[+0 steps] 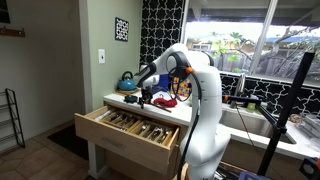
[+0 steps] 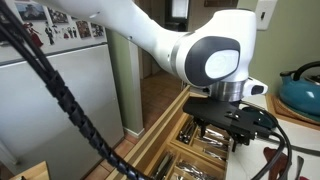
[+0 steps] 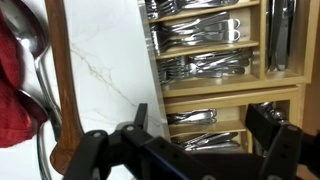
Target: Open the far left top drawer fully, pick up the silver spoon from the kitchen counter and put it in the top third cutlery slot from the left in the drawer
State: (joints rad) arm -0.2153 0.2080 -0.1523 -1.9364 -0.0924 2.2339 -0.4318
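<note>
Already the drawer is open, the hand is empty, and the spoon is not yet picked up.
In an exterior view, the far left top drawer [image 1: 128,128] stands pulled out under the white tabletop [image 1: 117,100]. In an exterior view, the hand [image 2: 233,128] hangs over the cutlery slots. The wrist view shows its fingers [image 3: 88,155] spread apart around nothing, and the silver spoon [image 3: 31,36] lying beyond the tabletop's pale strip, beside a red cloth [image 3: 10,95]. The spoon is probably light, stiff and slippery, so it is best pinched across the handle.

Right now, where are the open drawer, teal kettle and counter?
far left top drawer [image 1: 125,145]: exterior view, front panel.
teal kettle [image 1: 127,82]: exterior view, body.
kitchen counter [image 3: 100,70]: wrist view, bare white top.
</note>
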